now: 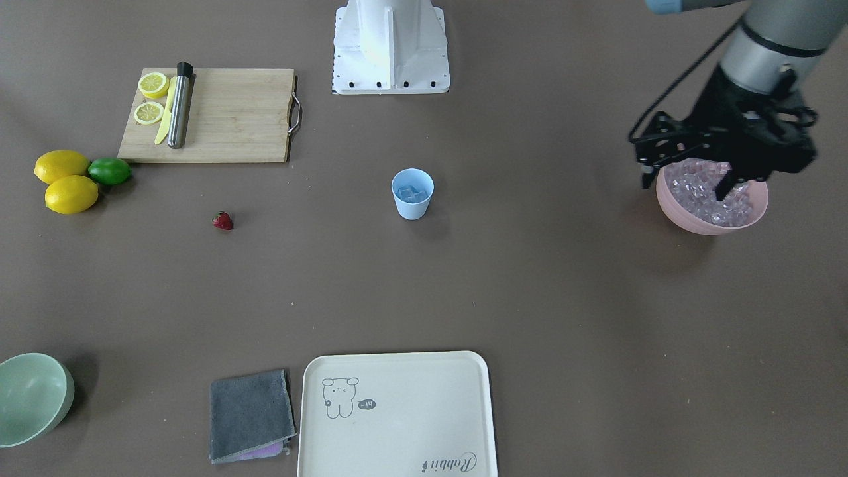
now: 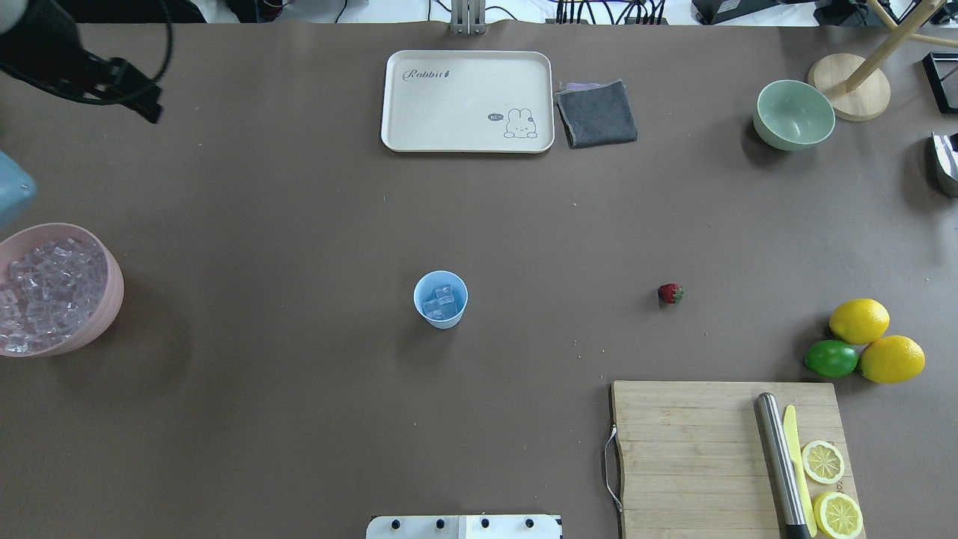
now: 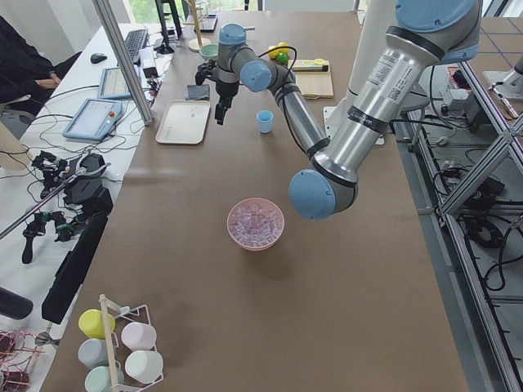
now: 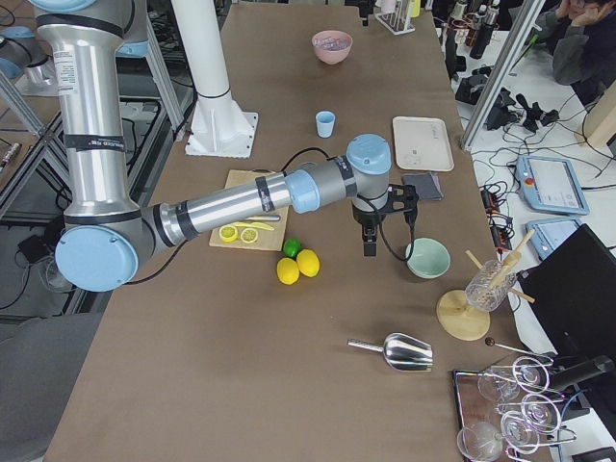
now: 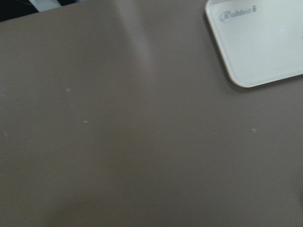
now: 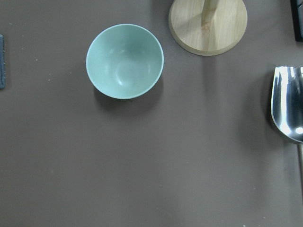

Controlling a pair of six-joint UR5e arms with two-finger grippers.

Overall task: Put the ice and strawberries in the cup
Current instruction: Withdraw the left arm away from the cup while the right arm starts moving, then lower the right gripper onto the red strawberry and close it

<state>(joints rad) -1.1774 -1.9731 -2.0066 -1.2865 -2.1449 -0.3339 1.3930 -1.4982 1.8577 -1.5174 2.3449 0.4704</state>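
Observation:
The light blue cup (image 1: 412, 193) stands mid-table with a few ice cubes in it; it also shows in the overhead view (image 2: 441, 299). The strawberry (image 1: 222, 220) lies on the table on my right-arm side of the cup, apart from it (image 2: 670, 293). A pink bowl (image 1: 702, 222) holds many ice cubes (image 1: 702, 189) at my left end of the table. My left gripper (image 1: 686, 185) hangs high above the table near that bowl, open and empty. My right gripper (image 4: 371, 239) hangs near the pale green bowl (image 4: 427, 258), open.
A wooden cutting board (image 2: 696, 449) carries lemon halves, a yellow knife and a steel muddler. Two lemons and a lime (image 2: 831, 358) lie beside it. A white tray (image 2: 468, 101), a grey cloth (image 2: 597, 112), a steel scoop (image 6: 288, 106) and a wooden stand base (image 6: 208, 26) are at the far side.

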